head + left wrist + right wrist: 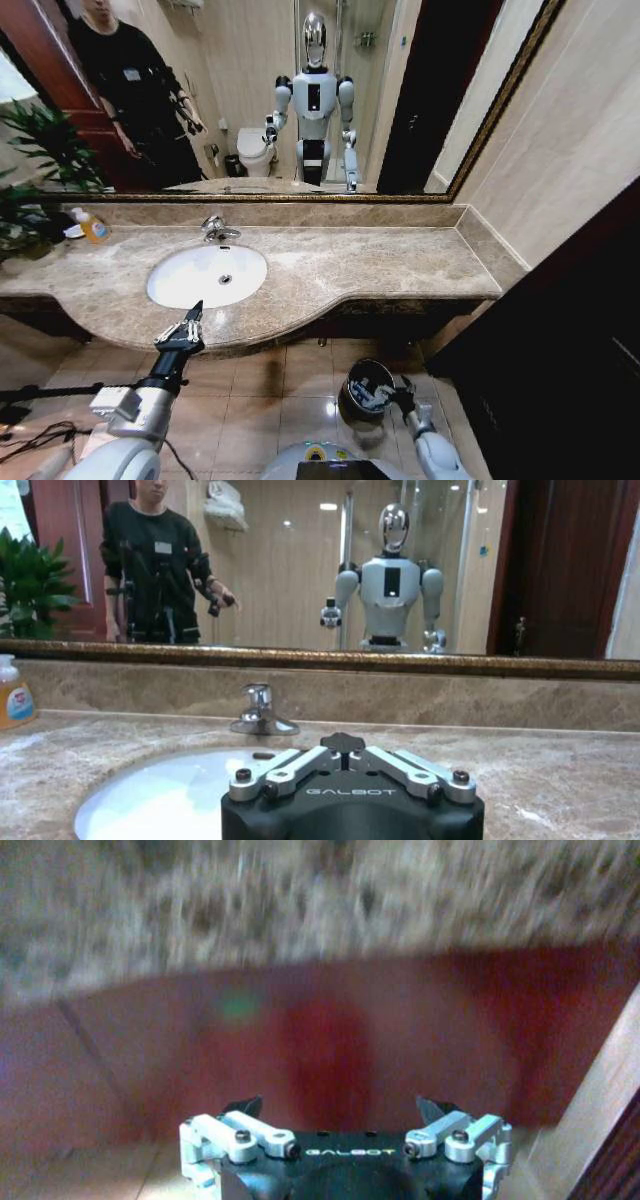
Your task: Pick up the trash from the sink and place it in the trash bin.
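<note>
Left gripper (196, 312), fingers closed, hovers at the counter's (400, 262) front edge just before the sink (206, 275). Right gripper (339, 1108), fingers apart, sits low beside the trash bin (364, 392), which holds white and blue trash (372, 393).

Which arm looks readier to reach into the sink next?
Probably the left: its claw hangs shut at the counter's front edge, just before the sink. The right claw, open, is low beside the trash bin on the floor.
</note>
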`<state>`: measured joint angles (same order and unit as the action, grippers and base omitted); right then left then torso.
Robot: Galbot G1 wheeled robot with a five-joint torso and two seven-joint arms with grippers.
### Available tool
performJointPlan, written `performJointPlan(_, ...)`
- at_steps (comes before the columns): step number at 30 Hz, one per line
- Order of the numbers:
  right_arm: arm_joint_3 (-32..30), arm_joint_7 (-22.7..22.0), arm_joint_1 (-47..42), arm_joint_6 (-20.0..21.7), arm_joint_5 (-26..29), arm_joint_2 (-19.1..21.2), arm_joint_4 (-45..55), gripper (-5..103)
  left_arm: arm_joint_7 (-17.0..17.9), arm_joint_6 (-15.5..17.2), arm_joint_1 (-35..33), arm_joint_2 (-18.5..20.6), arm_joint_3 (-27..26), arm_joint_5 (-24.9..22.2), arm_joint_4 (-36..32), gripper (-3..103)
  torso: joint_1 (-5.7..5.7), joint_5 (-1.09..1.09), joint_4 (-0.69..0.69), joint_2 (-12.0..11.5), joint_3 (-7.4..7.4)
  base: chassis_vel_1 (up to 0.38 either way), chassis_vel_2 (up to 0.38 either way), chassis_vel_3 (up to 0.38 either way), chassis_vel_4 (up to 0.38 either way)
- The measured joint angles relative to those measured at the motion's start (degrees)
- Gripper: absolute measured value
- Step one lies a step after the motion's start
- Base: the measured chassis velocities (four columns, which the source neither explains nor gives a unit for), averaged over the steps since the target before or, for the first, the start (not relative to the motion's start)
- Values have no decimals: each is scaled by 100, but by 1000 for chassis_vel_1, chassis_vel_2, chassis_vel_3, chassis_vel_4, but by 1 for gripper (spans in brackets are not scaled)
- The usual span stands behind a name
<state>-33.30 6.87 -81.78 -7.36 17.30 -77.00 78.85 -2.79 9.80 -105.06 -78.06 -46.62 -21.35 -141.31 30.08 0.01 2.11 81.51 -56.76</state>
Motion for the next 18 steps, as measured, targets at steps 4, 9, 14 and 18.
performJointPlan(4, -104, -342, -252, 368, 184, 173, 1180, 100, 0, 0, 0, 0, 0, 0, 0, 0, 0, -3, 0, 0, 0, 0, 0, 0, 0)
performJointPlan(9, -345, -409, -406, 610, 246, 282, 2263, 100, 0, 0, 0, 0, 0, 0, 0, 0, 0, -3, 0, 0, 0, 0, 0, 0, 0)
performJointPlan(14, -579, -602, -464, 963, 437, 322, 3532, 100, 0, 0, 0, 0, 0, 0, 0, 0, 0, -2, 0, 0, 0, 0, 0, 0, 0)
performJointPlan(18, -635, -786, -523, 1180, 576, 321, 4183, 100, 0, 0, 0, 0, 0, 0, 0, 0, 0, -1, 0, 0, 0, 0, 0, 0, 0)
